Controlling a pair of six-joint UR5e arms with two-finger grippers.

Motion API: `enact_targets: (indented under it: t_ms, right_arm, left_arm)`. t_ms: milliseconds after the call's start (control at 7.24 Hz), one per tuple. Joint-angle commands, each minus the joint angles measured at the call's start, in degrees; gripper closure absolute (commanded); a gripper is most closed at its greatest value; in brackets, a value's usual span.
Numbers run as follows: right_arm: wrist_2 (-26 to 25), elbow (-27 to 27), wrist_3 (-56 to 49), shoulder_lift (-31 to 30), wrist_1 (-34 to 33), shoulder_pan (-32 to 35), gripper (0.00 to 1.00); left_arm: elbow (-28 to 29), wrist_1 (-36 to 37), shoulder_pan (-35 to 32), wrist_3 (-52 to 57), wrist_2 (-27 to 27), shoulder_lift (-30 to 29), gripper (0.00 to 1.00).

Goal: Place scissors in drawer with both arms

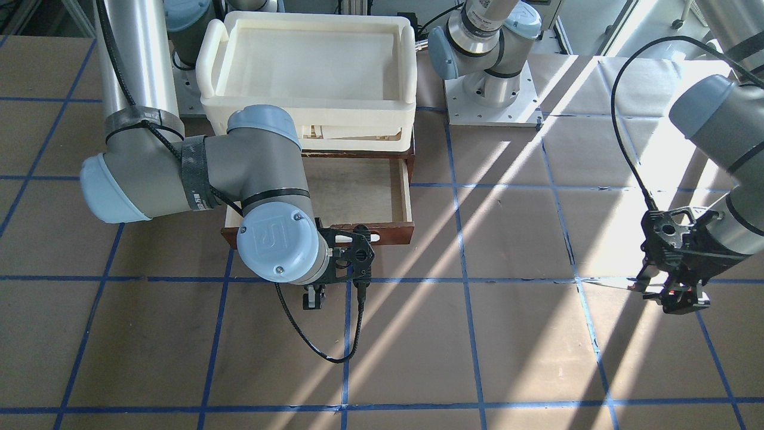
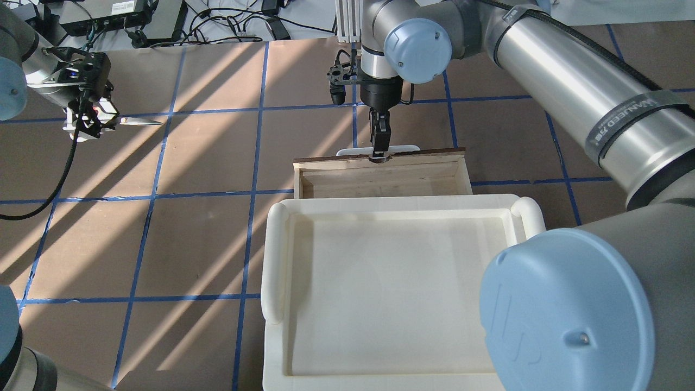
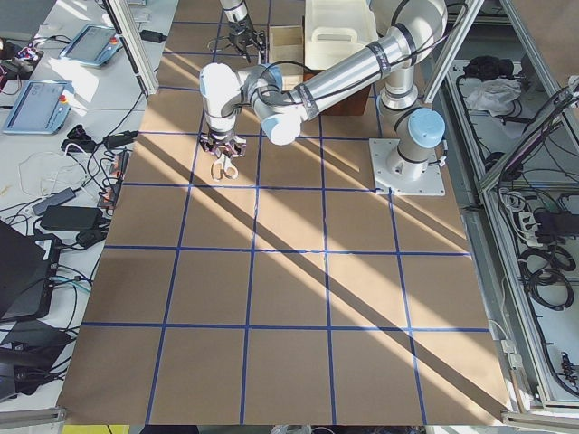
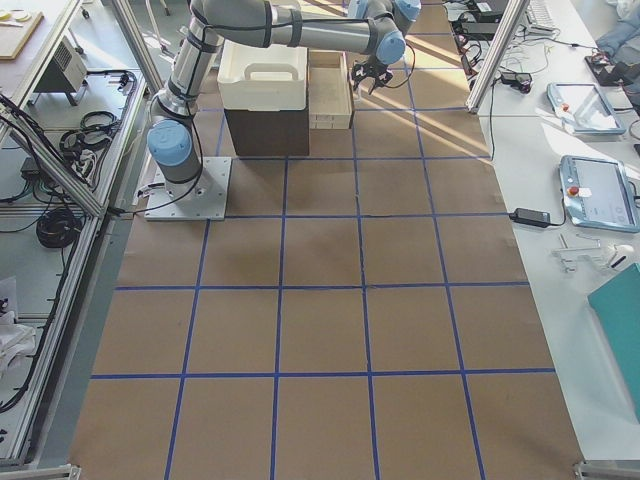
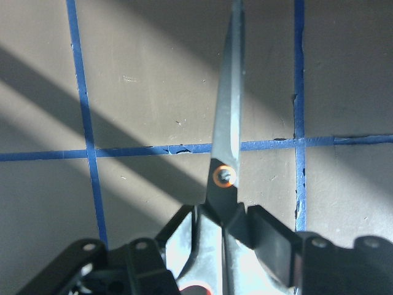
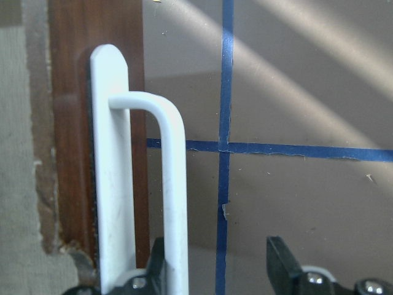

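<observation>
- The left end effector (image 5: 224,232) is clamped on the scissors (image 5: 228,123). Its two black fingers (image 5: 273,239) press in from either side just below the orange-ringed pivot screw.
- The scissors' blades are closed together into one dark, narrow strip that sticks out past the fingers. A bit of red-orange loop lining shows at the bottom edge of the left wrist view.
- Under the blades lies the brown desk (image 5: 153,80), crossed by blue tape lines (image 5: 86,123) and bands of sunlight.
- In the overhead view this arm is at the left side of the desk. The scissor tip points toward the middle, and the scissors are well apart from the drawer (image 1: 358,191).
- The right end effector (image 6: 215,270) is spread. One finger sits right against the white handle (image 6: 175,184), and the other finger (image 6: 279,261) stands clear of it over bare desk.
- The handle is a curved white bar on a white plate, fixed to the drawer's dark red-brown front.
- Behind that front the drawer is pulled out. Its pale wood floor is open to view, and the scissors are not in it.
- Beyond the drawer, a cream-white tray (image 2: 391,202) sits on top of the unit that the drawer slides out of, overhanging the drawer's back part.
- The right arm reaches past the side of the tray from the robot's side to get to the handle.
</observation>
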Motion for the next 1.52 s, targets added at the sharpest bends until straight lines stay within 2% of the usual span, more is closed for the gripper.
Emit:
enact_targets:
  t_ms: [0,276,967,1382]
  right_arm:
    - [0.01,-1.6,0.0,0.71,-0.39,-0.36,0.39]
    - [0.1,-2.49,0.0,1.33,-0.48,-0.98,0.39]
    - [0.8,-3.89,-0.18,2.21,-2.15,-1.15,0.22]
    - [0.63,-3.89,-0.44,2.21,-2.5,-2.56,0.01]
  left_arm:
    - [-0.08,-1.45,-0.22,-1.65,-0.15,1.05,1.0]
    - [-0.08,-2.25,-1.1,-1.74,0.28,1.5,1.0]
    - [-0.08,-3.13,-1.19,-1.82,0.64,2.02,1.0]
    - [-0.08,-3.22,-1.28,-1.91,0.64,1.94,1.0]
